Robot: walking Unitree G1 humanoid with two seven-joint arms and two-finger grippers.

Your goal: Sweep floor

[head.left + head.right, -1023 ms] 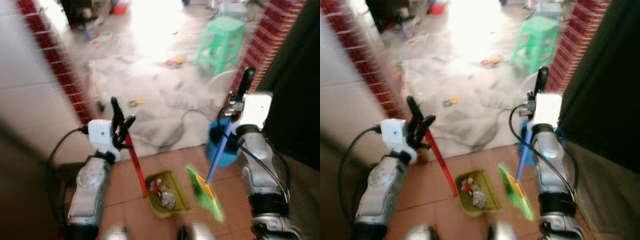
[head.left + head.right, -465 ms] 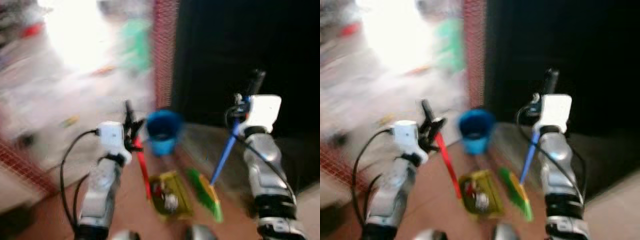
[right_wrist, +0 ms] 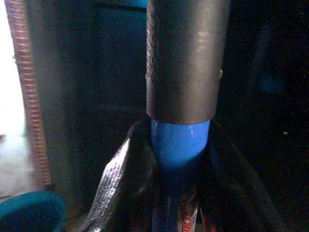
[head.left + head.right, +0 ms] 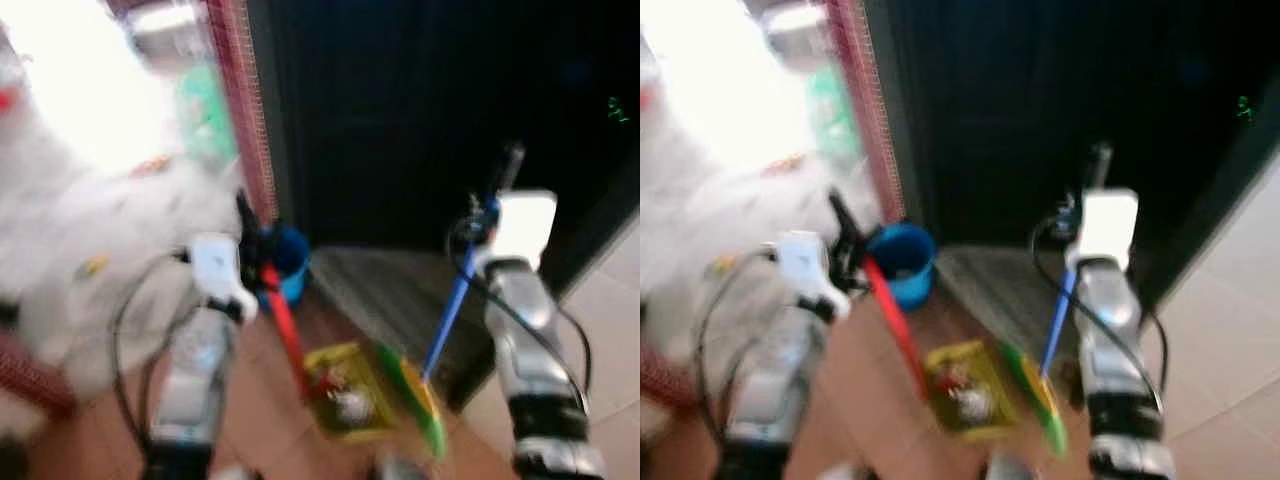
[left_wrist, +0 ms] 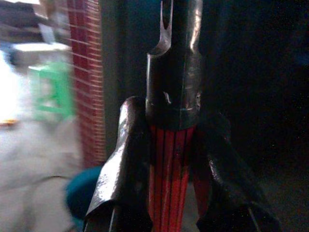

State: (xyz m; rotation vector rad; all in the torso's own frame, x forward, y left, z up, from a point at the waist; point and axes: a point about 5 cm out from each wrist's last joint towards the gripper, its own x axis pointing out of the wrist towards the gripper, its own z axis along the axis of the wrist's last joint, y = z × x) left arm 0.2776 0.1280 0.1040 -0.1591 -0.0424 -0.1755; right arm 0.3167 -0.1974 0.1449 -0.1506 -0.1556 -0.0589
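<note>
My left gripper (image 4: pixel 252 262) is shut on the red handle (image 4: pixel 284 332) of a yellow dustpan (image 4: pixel 345 400), which holds scraps of litter and hangs low in front of me. In the left wrist view the black fingers (image 5: pixel 123 164) clamp the red handle (image 5: pixel 169 174) below its black cap. My right gripper (image 4: pixel 488 212) is shut on the blue handle (image 4: pixel 447 320) of a broom whose green bristles (image 4: pixel 415 400) sit beside the dustpan. The right wrist view has the blue handle (image 3: pixel 179 145) between the fingers (image 3: pixel 120 183), under a black grip.
A blue bucket (image 4: pixel 900 262) stands on the floor by a red brick pillar (image 4: pixel 240 100). A dark doorway (image 4: pixel 420 110) lies straight ahead with a grey mat (image 4: pixel 385 295) before it. A green stool (image 4: pixel 205 110) and bright littered floor lie to the left.
The camera has swung to the right: the bright littered floor and green stool slid left and the dark doorway now lies ahead. Both grippers keep their hold on the handles.
</note>
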